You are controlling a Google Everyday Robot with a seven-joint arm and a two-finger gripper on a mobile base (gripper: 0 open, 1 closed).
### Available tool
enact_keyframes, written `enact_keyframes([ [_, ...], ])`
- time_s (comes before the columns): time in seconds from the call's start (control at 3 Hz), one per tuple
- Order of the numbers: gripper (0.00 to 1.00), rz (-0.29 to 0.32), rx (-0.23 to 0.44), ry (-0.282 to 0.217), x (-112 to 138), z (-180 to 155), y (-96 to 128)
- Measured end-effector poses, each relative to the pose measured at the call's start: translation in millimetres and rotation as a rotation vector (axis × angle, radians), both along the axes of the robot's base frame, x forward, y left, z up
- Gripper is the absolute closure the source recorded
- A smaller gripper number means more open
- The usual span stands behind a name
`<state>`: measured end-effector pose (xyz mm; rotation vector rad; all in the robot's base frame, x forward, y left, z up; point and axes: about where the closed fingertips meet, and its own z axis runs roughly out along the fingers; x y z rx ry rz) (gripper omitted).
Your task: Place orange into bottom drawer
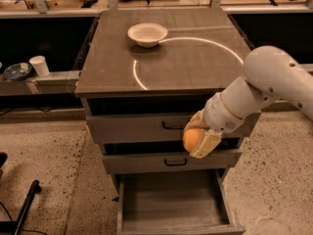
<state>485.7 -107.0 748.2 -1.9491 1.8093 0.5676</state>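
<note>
The orange (192,138) is a small round fruit held in my gripper (198,136), whose cream fingers (208,143) are shut around it. It hangs in front of the gap between the two upper drawers, right of centre. The bottom drawer (172,201) is pulled open below, a deep grey box with a plank floor, nothing visible inside. My white arm (264,87) reaches in from the right.
A shallow white bowl (147,34) sits at the back of the cabinet top (166,62). The two upper drawers with black handles (175,162) are closed. A white cup (39,65) and a dark dish (17,71) stand on a shelf at left. Speckled floor surrounds the cabinet.
</note>
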Motion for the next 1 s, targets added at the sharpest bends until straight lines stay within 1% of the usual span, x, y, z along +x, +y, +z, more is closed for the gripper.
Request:
enact_keyframes([
  [0.33,1.00,-0.075,-0.018,-0.020,-5,-73,-25],
  [0.67,1.00,-0.114,0.016,-0.093,-1,-119,-49],
  [1.0,1.00,-0.118,0.021,-0.107,2,-122,-50],
])
